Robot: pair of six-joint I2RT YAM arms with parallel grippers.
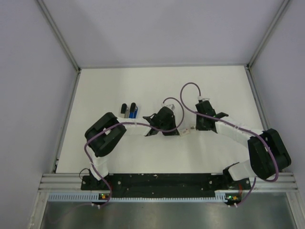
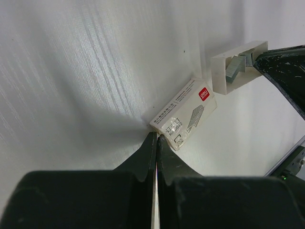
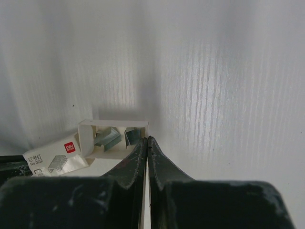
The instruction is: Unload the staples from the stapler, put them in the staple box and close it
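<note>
The black and blue stapler (image 1: 129, 110) lies on the white table, left of both grippers and apart from them. My left gripper (image 1: 175, 129) (image 2: 156, 136) is shut and holds the thin wall at the near end of a white staple box sleeve (image 2: 184, 114) with a red logo. My right gripper (image 1: 196, 126) (image 3: 147, 140) is shut and holds the thin end wall of an open white box tray (image 3: 86, 134) (image 2: 217, 71). Short grey staple strips (image 3: 107, 139) (image 2: 233, 68) lie in that tray. Any staples inside the stapler are hidden.
The sleeve (image 3: 53, 160) and the tray are side by side between the two grippers. Grey walls stand on three sides of the table (image 1: 143, 81). Purple cables loop over both arms. The right gripper's finger (image 2: 286, 71) shows in the left wrist view.
</note>
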